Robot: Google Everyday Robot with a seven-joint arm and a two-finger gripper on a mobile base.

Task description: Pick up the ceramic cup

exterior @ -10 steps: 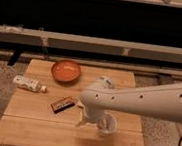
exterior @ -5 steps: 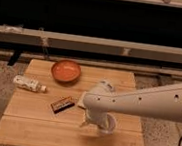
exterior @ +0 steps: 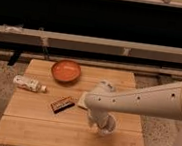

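The ceramic cup (exterior: 108, 125) looks like a small white round thing standing on the wooden table (exterior: 36, 131), right of centre near the front. My gripper (exterior: 98, 122) hangs down from the white arm that reaches in from the right. It is low over the table, right at the cup's left side, and hides part of it. I cannot tell whether it touches the cup.
A wide orange bowl (exterior: 66, 70) stands at the table's back, left of centre. A white plastic bottle (exterior: 28, 84) lies at the left edge. A dark snack bar (exterior: 62, 104) lies left of the gripper. A pale flat thing (exterior: 82, 101) lies beside the arm's wrist.
The gripper has come down and a little to the right, ending low beside the cup. The bowl, bottle and bar have not moved.
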